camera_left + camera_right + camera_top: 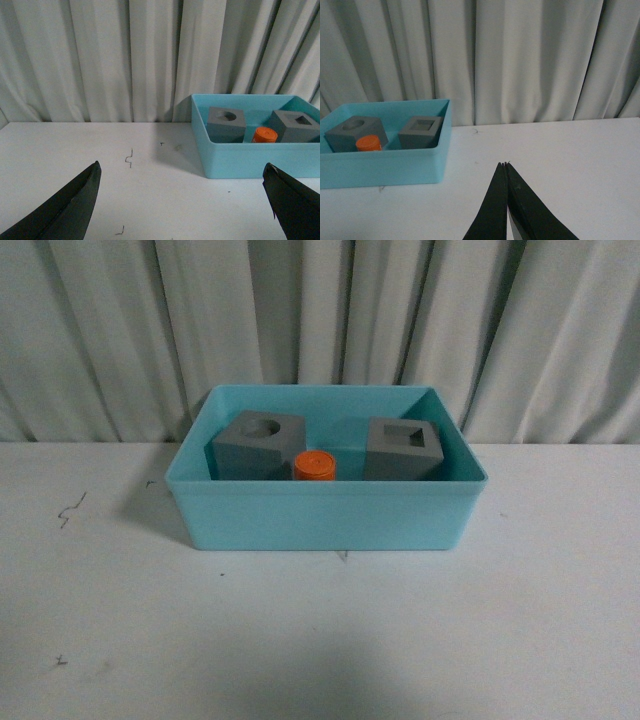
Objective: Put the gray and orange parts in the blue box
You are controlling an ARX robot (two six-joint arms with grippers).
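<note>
Since both gray cubes, round-recess one (pixel 258 445) on the left and rectangular-recess one (pixel 403 449) on the right, plus the orange cylinder (pixel 314 466) between them at the near wall, already sit inside the blue box (pixel 320 518), the task looks done. Left gripper (pixel 182 200) is spread wide, right gripper (pixel 506 172) is pressed together, both empty and well clear. Only real risk: an arm sweeping back in, clipping the rim and shoving the box across the white table (pixel 320 640).

Your front camera catches none of the robot's body. On the left tool (pixel 182 200) you see two matte black fingers (pixel 65 207), broad at the base and narrowing to rounded tips. The right tool (pixel 506 163) has two slim, smooth black blades tapering to sharp points. No cables, screws or markings show.
</note>
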